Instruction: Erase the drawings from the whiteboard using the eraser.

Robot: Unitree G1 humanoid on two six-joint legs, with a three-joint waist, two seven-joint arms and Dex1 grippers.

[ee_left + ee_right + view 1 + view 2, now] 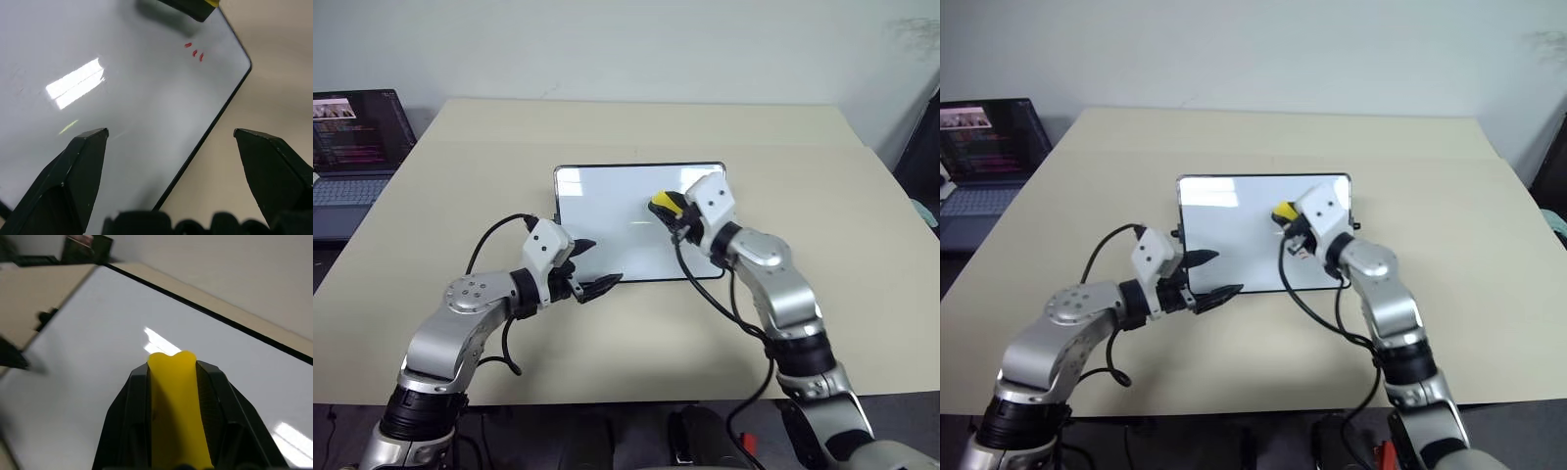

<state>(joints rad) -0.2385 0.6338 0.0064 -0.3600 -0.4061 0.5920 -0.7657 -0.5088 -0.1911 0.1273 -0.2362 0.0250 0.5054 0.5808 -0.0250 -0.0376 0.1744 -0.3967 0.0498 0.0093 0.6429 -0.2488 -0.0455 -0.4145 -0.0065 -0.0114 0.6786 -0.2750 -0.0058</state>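
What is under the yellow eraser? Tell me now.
The whiteboard lies below the eraser, which the right gripper holds. Three small red marks remain nearby. Whether the eraser touches the board cannot be told.

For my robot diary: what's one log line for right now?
right gripper: shut on yellow block eraser, over glossy white whiteboard | left gripper: open, at board's near edge | red marks: remain

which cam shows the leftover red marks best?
Left wrist view: three short red marks sit clear on the whiteboard near its corner, below the eraser. In both eye views the right arm covers that spot. The right wrist view looks across bare board.
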